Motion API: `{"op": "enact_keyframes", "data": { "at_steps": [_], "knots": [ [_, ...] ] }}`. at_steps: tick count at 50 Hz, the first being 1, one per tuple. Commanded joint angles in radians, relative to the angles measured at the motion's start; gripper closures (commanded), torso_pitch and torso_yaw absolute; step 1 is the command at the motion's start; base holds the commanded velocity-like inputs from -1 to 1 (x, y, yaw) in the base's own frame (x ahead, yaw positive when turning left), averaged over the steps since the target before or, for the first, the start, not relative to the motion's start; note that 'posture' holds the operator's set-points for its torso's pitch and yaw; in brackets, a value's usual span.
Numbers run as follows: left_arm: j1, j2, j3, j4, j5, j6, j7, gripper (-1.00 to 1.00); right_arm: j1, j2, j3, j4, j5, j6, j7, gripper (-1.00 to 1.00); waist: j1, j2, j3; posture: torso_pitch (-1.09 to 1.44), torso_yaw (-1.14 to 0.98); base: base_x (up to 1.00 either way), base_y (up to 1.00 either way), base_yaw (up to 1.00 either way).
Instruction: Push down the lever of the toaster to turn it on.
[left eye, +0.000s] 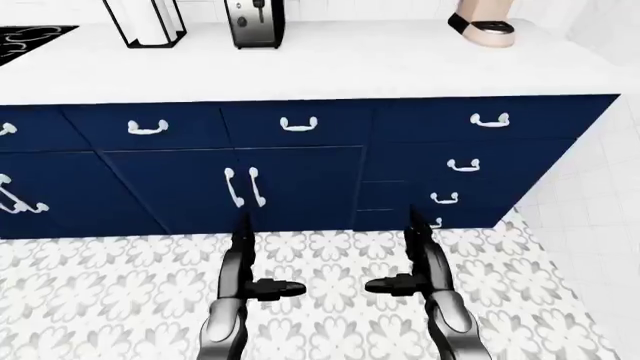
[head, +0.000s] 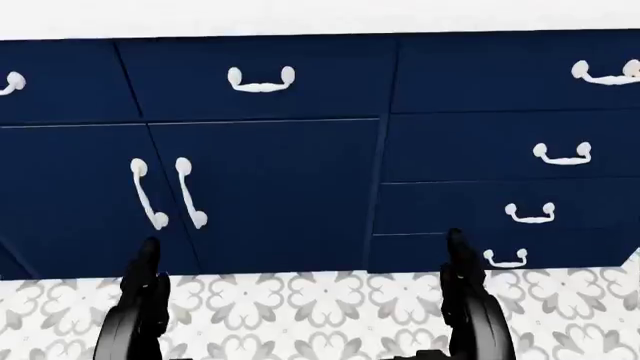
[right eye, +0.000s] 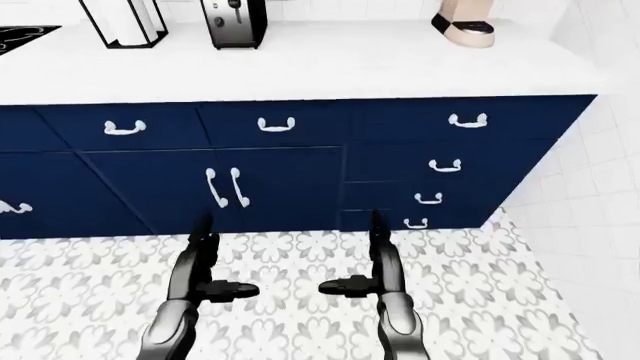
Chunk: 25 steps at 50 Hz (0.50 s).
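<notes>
A silver toaster (left eye: 255, 22) with a black lever (left eye: 260, 12) on its near face stands on the white counter (left eye: 330, 64) at the top of the left-eye view, its top cut off. It also shows in the right-eye view (right eye: 233, 22). My left hand (left eye: 243, 259) and right hand (left eye: 421, 259) are low over the floor, far below the counter, fingers stretched out and thumbs pointing inward. Both are open and empty.
Navy cabinets (left eye: 300, 180) with white handles run under the counter. A paper towel holder (left eye: 147, 22) stands left of the toaster, a tan appliance (left eye: 484, 26) at the right, a black stove corner (left eye: 25, 41) far left. The floor (left eye: 330, 300) is patterned tile.
</notes>
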Motion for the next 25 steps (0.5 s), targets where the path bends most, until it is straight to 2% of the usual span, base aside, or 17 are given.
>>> {"op": "enact_keyframes", "data": {
  "at_steps": [1,3,4,5,7,8,21,22,24,25],
  "knots": [
    [-0.033,0.003,0.003,-0.078,-0.009,-0.061,-0.005,-1.0,-0.065,-0.006,-0.04,-0.022,0.073,-0.07,0.02,-1.0,-0.002,-0.008,-0.001,0.0,0.0,0.0,0.0,0.0],
    [-0.03,0.004,0.002,-0.077,-0.008,-0.063,-0.006,-1.0,-0.073,-0.011,-0.039,0.008,0.076,-0.089,0.018,-1.0,0.007,0.0,-0.062,0.0,0.0,0.0,0.0,0.0],
    [-0.029,0.004,0.002,-0.083,-0.008,-0.059,-0.006,-1.0,-0.077,-0.013,-0.039,0.019,0.075,-0.096,0.015,-1.0,0.007,0.0,-0.053,0.0,0.0,0.0,0.0,0.0],
    [-0.03,0.004,0.002,-0.084,-0.009,-0.058,-0.007,-1.0,-0.083,-0.015,-0.036,0.043,0.069,-0.113,0.014,-1.0,0.006,-0.006,-0.018,0.0,0.0,0.0,0.0,0.0],
    [-0.027,0.004,0.001,-0.091,-0.007,-0.053,-0.007,-1.0,-0.081,-0.016,-0.033,0.047,0.066,-0.122,0.011,-1.0,0.007,-0.008,-0.069,0.0,0.0,0.0,0.0,0.0],
    [-0.03,0.004,0.002,-0.081,-0.007,-0.06,-0.007,-1.0,-0.078,-0.015,-0.032,0.041,0.067,-0.12,0.01,-1.0,0.007,-0.008,-0.076,0.0,0.0,0.0,0.0,0.0],
    [-0.031,0.003,0.001,-0.072,-0.003,-0.068,-0.005,-1.0,-0.063,-0.014,-0.021,0.019,0.043,-0.108,0.005,-1.0,0.008,-0.005,-0.088,0.0,0.0,0.0,0.0,0.0],
    [-0.03,0.004,0.0,-0.072,-0.002,-0.067,-0.006,-1.0,-0.061,-0.014,-0.02,0.016,0.043,-0.106,0.006,-1.0,0.006,0.001,-0.106,0.0,0.0,0.0,0.13,0.0],
    [-0.029,0.003,-0.001,-0.079,-0.001,-0.062,-0.006,-1.0,-0.049,-0.011,-0.015,-0.017,0.038,-0.085,0.002,-1.0,0.001,-0.008,-0.082,0.0,0.0,0.0,0.27,0.0],
    [-0.029,0.003,0.0,-0.078,0.0,-0.062,-0.006,-1.0,-0.042,-0.009,-0.012,-0.038,0.037,-0.073,0.001,-1.0,0.0,-0.015,-0.077,0.0,0.0,0.0,0.28,0.0]
  ]
}}
